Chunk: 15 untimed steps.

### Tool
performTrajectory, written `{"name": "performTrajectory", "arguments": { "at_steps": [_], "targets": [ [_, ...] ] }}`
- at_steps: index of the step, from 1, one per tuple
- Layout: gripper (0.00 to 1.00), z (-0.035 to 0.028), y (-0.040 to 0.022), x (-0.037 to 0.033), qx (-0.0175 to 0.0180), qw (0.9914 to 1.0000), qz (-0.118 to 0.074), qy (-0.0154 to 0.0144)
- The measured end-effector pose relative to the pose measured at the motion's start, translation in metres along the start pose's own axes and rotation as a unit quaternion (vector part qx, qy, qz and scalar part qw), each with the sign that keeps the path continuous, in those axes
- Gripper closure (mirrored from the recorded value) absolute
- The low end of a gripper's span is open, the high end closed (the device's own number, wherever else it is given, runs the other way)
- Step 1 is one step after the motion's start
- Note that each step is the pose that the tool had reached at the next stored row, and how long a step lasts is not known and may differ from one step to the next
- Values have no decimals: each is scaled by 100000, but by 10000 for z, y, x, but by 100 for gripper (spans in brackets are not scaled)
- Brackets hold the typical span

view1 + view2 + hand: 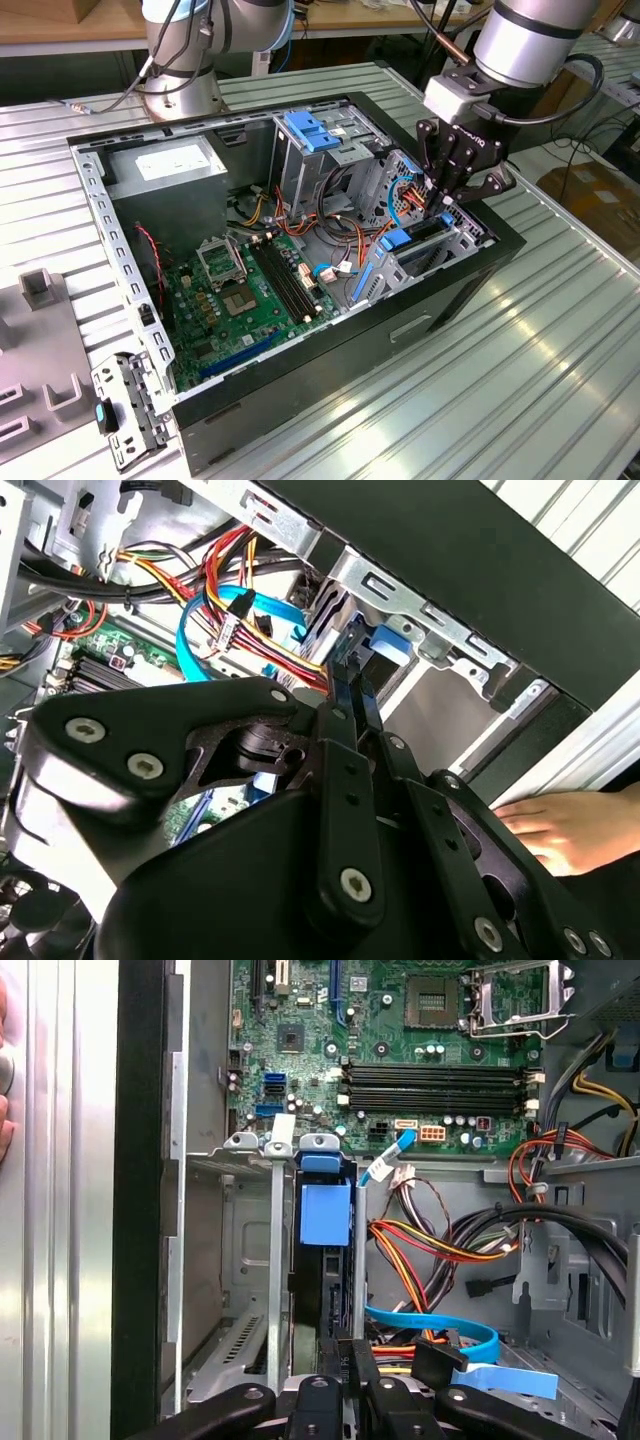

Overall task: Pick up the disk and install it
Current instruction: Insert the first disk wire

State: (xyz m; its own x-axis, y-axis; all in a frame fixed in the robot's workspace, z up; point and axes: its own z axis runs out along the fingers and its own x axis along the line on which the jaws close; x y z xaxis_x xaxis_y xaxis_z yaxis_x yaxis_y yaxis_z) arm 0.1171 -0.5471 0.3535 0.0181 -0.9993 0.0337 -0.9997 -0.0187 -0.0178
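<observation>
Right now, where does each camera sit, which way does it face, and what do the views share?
Exterior view: off the arm, above the table, looking down into the open computer case; the arm and gripper show at the drive bay.
Second wrist view: behind the gripper, facing the cables; a person's hand shows.
First wrist view: above the gripper, looking down the bay at the disk and motherboard.
All share the gripper.

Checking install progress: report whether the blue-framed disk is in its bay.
In: the blue-framed silver disk stands on edge between the grey metal bay walls.
</observation>
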Motion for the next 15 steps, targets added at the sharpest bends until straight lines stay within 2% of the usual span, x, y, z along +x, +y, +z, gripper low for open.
{"name": "performTrajectory", "arguments": {
  "at_steps": [15],
  "targets": [
    [84, 41, 10, 23, -2, 100000, 15, -3]
  ]
}}
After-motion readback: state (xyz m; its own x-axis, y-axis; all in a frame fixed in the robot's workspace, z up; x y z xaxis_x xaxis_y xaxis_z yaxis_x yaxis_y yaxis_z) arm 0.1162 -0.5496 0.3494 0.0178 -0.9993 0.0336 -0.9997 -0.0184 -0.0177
